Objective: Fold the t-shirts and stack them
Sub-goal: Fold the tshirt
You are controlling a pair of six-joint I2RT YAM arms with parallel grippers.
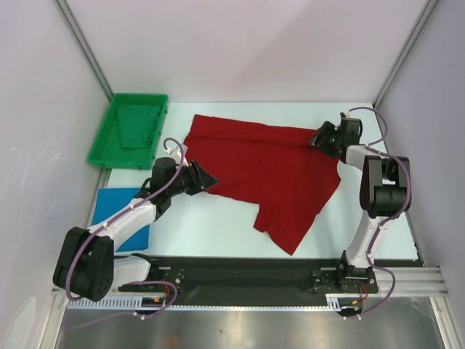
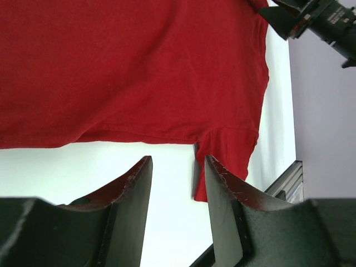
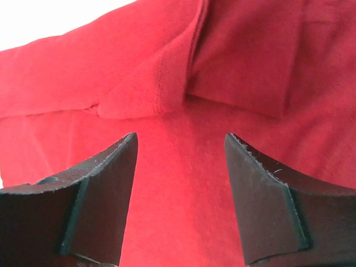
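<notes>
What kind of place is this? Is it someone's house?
Probably a robot lab, not a house: a left arm and right arm bolted to a white table, plain walls, and a red t-shirt laid out.

The red t-shirt (image 1: 269, 171) lies opened out flat across the middle of the bench (image 1: 218, 225), plain and without print. It sits askew: its far edge runs from the left toward the right, and one corner reaches down toward the near edge. Its cloth is loosely rumpled (the right wrist view shows a flap doubled over near the right edge). A short sleeve (image 2: 225, 153) sticks out on the near side. The blue t-shirt (image 1: 109, 200) lies well apart at the near left, a flat, neat rectangle.
</notes>
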